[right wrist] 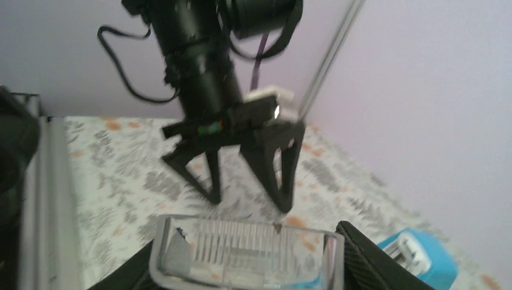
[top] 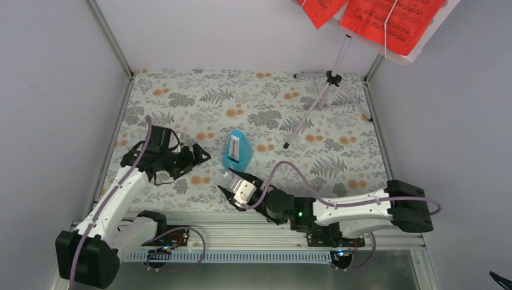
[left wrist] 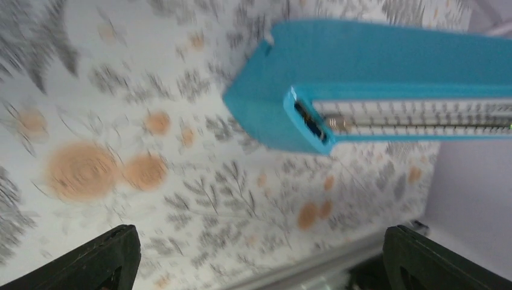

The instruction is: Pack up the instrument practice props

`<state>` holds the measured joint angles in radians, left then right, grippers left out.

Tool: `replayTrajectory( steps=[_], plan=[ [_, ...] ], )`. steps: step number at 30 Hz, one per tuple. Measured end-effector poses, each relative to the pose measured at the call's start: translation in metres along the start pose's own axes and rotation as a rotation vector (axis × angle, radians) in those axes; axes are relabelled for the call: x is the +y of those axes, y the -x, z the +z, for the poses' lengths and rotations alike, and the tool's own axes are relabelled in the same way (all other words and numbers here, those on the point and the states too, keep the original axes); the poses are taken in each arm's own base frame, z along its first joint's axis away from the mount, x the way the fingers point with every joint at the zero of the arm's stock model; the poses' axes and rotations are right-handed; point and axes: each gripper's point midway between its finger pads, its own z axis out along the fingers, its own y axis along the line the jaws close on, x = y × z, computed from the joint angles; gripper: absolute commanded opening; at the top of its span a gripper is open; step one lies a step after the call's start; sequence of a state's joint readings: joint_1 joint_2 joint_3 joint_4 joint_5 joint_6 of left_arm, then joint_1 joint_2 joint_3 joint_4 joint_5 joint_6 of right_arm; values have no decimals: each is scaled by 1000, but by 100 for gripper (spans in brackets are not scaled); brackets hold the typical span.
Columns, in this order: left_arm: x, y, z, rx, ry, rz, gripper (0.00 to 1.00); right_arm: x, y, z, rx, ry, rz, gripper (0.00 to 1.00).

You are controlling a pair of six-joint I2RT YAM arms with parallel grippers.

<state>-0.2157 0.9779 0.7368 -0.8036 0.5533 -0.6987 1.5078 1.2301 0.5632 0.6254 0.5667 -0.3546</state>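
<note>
Metronome [top: 237,151]: on the floral worktop [top: 181,96], just ahead of left pincer [top: 202,154], not touching it.
Left pincer: jaws spread wide, empty; probably lined up for the blue body.
Right pincer [top: 232,184]: clamped on clear ribbed plate [right wrist: 241,251], likely the metronome's cover.
Music stand [top: 329,78], red sheet music [top: 386,18]: far beyond both pincers, unpacked.
</note>
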Motion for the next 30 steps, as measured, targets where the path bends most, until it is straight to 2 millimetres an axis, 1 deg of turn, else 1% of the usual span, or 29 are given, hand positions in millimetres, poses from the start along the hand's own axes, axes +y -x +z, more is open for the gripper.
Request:
replayTrajectory(
  steps=[2, 4, 7, 9, 11, 12, 13, 14, 16, 17, 19, 22, 24, 26, 30],
  plan=[
    [1, 14, -6, -90, 21, 56, 100, 2, -8, -5, 45, 44, 59, 43],
    [-4, 27, -15, -204, 7, 118, 100, 4, -18, -10, 95, 76, 116, 43],
    [-10, 40, -26, -360, -53, 189, 100, 4, -34, -18, 168, 99, 193, 44],
    [-12, 44, -26, -423, -96, 219, 100, -1, -45, -22, 216, 97, 248, 44],
    [-12, 47, -17, -449, -138, 236, 100, -10, -54, -24, 256, 78, 297, 44],
    [-10, 48, -9, -455, -165, 241, 100, -16, -59, -25, 277, 62, 322, 44],
    [-9, 47, -6, -450, -172, 242, 100, -24, -64, -26, 295, 42, 342, 44],
    [-8, 45, 3, -441, -195, 250, 100, -32, -68, -26, 307, 18, 360, 44],
    [-9, 42, 15, -426, -236, 268, 100, -54, -79, -29, 326, -43, 405, 45],
    [-13, 40, 19, -421, -267, 285, 100, -67, -86, -32, 335, -79, 432, 45],
    [-22, 36, 25, -416, -330, 324, 100, -86, -98, -38, 347, -137, 473, 45],
    [-40, 32, 30, -406, -405, 395, 100, -111, -118, -48, 368, -219, 535, 45],
    [-50, 29, 34, -396, -444, 444, 100, -125, -129, -53, 380, -263, 571, 45],
    [-54, 29, 42, -378, -468, 479, 100, -135, -138, -56, 390, -294, 597, 45],
    [-50, 29, 59, -338, -469, 501, 100, -154, -153, -59, 403, -340, 647, 45]
  ],
)
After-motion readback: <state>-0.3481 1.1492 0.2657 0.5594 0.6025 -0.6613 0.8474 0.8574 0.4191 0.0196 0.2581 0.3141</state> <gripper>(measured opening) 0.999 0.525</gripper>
